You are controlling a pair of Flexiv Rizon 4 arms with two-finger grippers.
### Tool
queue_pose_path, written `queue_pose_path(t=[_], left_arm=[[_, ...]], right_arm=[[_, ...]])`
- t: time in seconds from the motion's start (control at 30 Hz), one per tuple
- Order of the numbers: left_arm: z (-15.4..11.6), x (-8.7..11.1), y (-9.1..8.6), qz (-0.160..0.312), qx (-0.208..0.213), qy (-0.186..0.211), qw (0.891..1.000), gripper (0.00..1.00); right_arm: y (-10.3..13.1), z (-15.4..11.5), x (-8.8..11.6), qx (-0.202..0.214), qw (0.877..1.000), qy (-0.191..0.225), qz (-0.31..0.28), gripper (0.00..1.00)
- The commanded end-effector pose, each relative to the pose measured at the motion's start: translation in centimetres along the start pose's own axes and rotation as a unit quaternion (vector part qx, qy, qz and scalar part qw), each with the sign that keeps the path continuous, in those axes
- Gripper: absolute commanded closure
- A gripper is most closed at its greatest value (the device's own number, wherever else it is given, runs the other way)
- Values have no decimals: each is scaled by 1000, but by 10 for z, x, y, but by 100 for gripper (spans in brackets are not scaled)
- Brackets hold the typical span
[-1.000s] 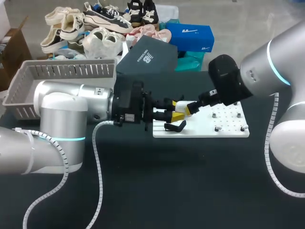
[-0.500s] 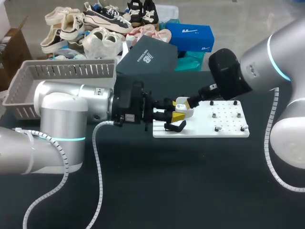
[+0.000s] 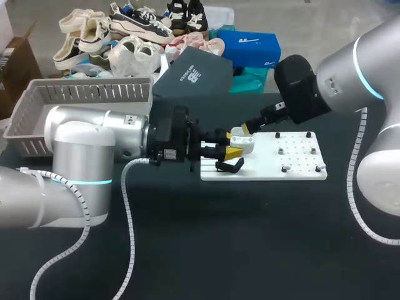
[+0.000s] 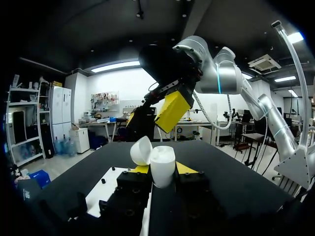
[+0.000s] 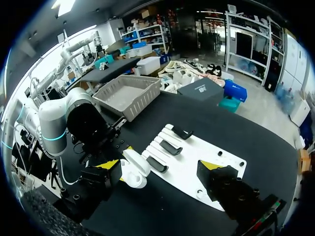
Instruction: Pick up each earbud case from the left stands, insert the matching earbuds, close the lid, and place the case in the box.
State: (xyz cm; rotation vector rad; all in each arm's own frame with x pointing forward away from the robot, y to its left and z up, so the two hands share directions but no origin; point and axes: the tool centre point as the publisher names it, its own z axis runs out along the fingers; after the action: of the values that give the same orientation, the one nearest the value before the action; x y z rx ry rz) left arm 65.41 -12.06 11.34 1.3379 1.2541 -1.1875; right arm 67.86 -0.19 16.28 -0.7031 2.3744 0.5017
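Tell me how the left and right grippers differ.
The left gripper is shut on the open-lidded earbud case; the right gripper is open, holding nothing. The left gripper points level across the table; the right gripper slants down toward the case. Both have yellow tips.

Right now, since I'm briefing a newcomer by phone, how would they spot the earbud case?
Find the white board on the black table. Over its left end, the left gripper holds the earbud case between its fingers. It is the only white, rounded thing there, lid open, unlike the black stands beside it.
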Motion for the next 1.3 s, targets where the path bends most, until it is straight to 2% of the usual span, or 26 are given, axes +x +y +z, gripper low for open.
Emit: queue_pose_path(t=[0.03, 0.23, 0.37, 0.67, 0.83, 0.93, 1.0, 1.03, 1.2, 1.3], left_arm=[[0, 0, -1, 0, -2, 0, 1000, 100], [0, 0, -1, 0, -2, 0, 1000, 100], [0, 0, -1, 0, -2, 0, 1000, 100], [0, 0, -1, 0, -2, 0, 1000, 100], [0, 0, -1, 0, -2, 0, 1000, 100], [0, 0, -1, 0, -2, 0, 1000, 100], [0, 0, -1, 0, -2, 0, 1000, 100], [0, 0, -1, 0, -2, 0, 1000, 100], [0, 0, -1, 0, -2, 0, 1000, 100], [0, 0, -1, 0, -2, 0, 1000, 100]], right_arm=[[-4, -14, 12, 40, 999, -13, 2, 0], [-36, -23, 33, 123, 992, -10, 12, 0], [-64, -25, 54, 185, 982, 15, 29, 0], [-99, -20, 92, 253, 964, 67, 49, 0], [-114, -12, 110, 284, 952, 102, 45, 0], [-121, -8, 118, 285, 950, 116, 51, 6], [-125, -4, 123, 288, 948, 127, 51, 21], [-126, -3, 125, 287, 948, 130, 52, 24], [-131, 2, 130, 290, 944, 149, 51, 13], [-135, 6, 133, 290, 942, 161, 52, 11]])
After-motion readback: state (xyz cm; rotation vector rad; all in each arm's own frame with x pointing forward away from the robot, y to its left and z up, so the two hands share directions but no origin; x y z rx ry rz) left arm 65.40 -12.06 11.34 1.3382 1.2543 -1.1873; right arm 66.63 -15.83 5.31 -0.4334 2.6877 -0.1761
